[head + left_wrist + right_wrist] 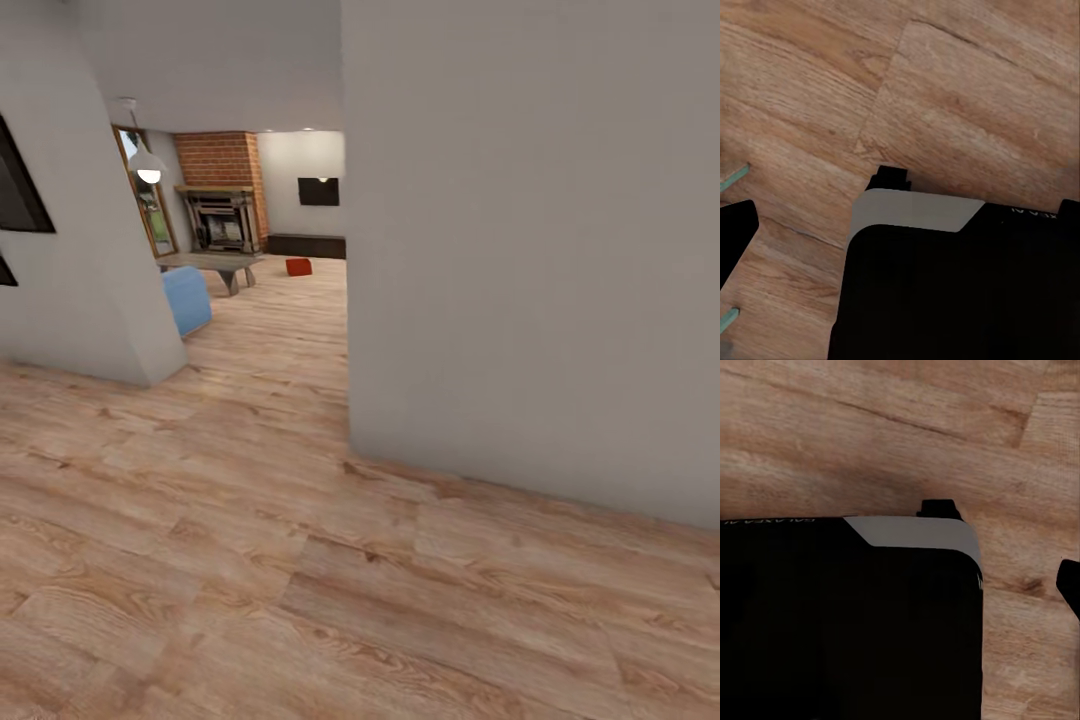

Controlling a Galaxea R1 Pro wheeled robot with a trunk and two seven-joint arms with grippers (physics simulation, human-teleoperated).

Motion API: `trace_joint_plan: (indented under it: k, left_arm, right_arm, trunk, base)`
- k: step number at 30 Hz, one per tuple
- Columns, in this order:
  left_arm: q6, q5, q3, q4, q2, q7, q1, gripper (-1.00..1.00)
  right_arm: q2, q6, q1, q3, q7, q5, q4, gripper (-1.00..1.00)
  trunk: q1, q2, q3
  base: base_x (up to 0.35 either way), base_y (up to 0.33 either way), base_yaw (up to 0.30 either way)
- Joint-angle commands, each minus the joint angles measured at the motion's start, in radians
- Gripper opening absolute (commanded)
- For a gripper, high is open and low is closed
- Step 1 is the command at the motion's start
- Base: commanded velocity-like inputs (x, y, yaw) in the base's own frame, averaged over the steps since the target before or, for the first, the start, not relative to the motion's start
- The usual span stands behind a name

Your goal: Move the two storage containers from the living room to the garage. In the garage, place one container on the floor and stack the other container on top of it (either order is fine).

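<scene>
One red-orange storage container (298,266) sits far off on the living room's light wood floor, right of a grey low table (222,263) and in front of the low dark bench. It is small in the head view, seen through the opening between two walls. Both wrist views look down at plank floor and the robot's black base (952,292) (847,622). A dark finger piece shows at the edge of the left wrist view (733,234) and of the right wrist view (1069,585); how the jaws stand is not visible.
A large grey wall (540,250) fills the right, its corner close ahead. Another wall corner (110,290) stands at the left. Between them a wood-floored passage leads to the living room, with a blue sofa end (187,298) on its left side.
</scene>
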Motion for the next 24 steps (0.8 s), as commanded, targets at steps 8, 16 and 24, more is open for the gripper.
trace_joint_plan:
  k: [8,16,24]
  left_arm:
    - [0.002,0.008,-0.003,0.0,0.0,0.003,-0.001,1.0]
    - [0.002,0.008,-0.004,0.0,0.0,0.003,-0.001,1.0]
    - [0.002,0.007,-0.003,0.0,0.0,0.003,-0.001,1.0]
  right_arm:
    - [0.001,-0.005,-0.001,0.008,-0.001,-0.008,0.003,1.0]
    - [0.001,-0.005,-0.001,0.008,-0.001,-0.007,0.003,1.0]
    - [0.001,-0.005,-0.001,0.008,-0.001,-0.007,0.003,1.0]
  trunk:
    - [0.001,-0.001,-0.001]
    - [0.001,-0.001,-0.001]
    - [0.001,-0.001,-0.001]
  base:
    - [0.323,0.0,0.271]
    - [0.323,0.0,0.271]
    - [0.323,0.0,0.271]
